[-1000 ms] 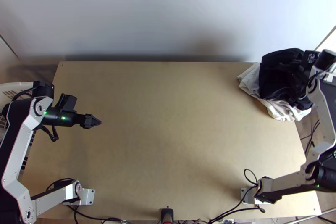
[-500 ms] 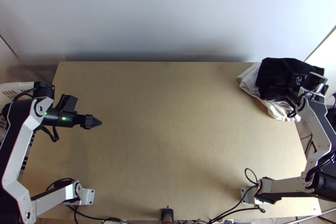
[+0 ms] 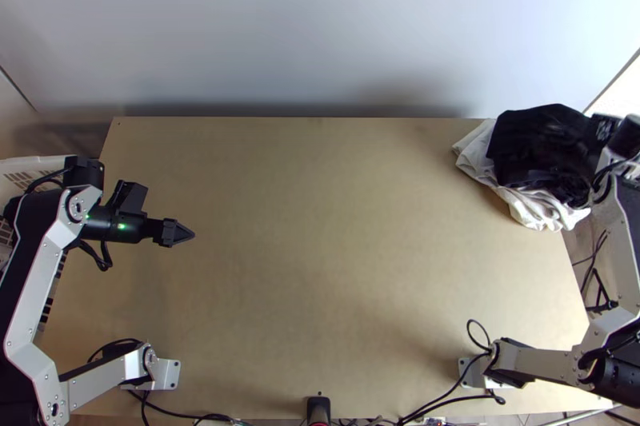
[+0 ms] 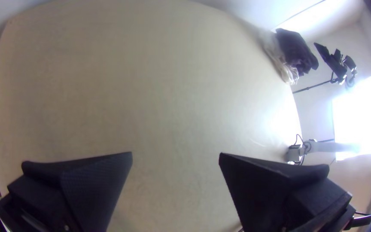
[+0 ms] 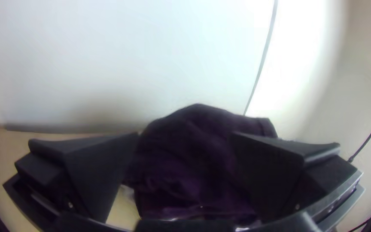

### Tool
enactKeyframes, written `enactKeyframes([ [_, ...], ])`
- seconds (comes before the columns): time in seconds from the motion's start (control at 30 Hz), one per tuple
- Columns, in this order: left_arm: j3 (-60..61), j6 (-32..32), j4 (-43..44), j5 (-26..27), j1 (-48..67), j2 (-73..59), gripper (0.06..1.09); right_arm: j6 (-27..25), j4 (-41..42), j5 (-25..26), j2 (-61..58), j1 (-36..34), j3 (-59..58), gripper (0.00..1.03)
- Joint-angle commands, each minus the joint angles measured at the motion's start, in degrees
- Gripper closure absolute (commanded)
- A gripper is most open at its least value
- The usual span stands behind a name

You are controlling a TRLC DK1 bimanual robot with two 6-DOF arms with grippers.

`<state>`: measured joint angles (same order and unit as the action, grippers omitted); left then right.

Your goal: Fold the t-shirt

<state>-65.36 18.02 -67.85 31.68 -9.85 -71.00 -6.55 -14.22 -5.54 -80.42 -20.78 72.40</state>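
No fold appears made on your light wooden worktop [image 3: 320, 266]: the bunched black cloth [image 3: 532, 142], probably the t-shirt, tops crumpled white cloth [image 3: 534, 207] at the far right corner, with lifting, spreading and folding all left. Your right wrist view shows the right end effector [image 5: 185, 135], fingers parted before the dark fabric; your left wrist view reveals a gap in the left end effector [image 4: 176, 154], rendered by the top view as one point.

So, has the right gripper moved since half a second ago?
Yes. In the top view, the right gripper has shifted rightward and slightly up the picture, judged against the table's right edge.
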Motion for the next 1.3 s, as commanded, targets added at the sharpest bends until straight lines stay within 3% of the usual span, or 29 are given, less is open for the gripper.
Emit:
enactKeyframes([
  [0.0, -0.2, -0.71, 0.0, -0.04, 0.71, 0.07, 0.11, 0.31, -0.2, -0.52, -6.85, 1.7, 8.37, 0.04],
  [0.27, -0.82, -0.97, -0.7, -0.13, 0.35, 0.87, 0.11, -1.98, 5.34, -0.44, -21.0, 0.82, 3.18, 0.04],
  [0.5, -1.26, -1.85, -0.44, -0.13, 0.79, 0.87, 0.11, -2.42, 8.59, -0.44, -23.64, -0.06, -2.7, 0.04],
  [0.93, -0.55, -3.26, 2.73, -0.13, 0.18, 3.77, 0.11, -1.63, 6.66, -0.52, -12.3, -1.02, -1.47, 0.04],
  [1.1, -0.03, -4.13, 7.21, -0.66, -0.09, 6.49, 0.11, -1.45, 1.83, -0.52, -7.03, 1.0, 3.8, 0.04],
  [1.27, 1.82, -6.95, 17.23, -5.4, -0.17, 11.06, 0.11, 0.83, -3.18, -0.44, -3.69, 3.64, 10.04, 0.04],
])
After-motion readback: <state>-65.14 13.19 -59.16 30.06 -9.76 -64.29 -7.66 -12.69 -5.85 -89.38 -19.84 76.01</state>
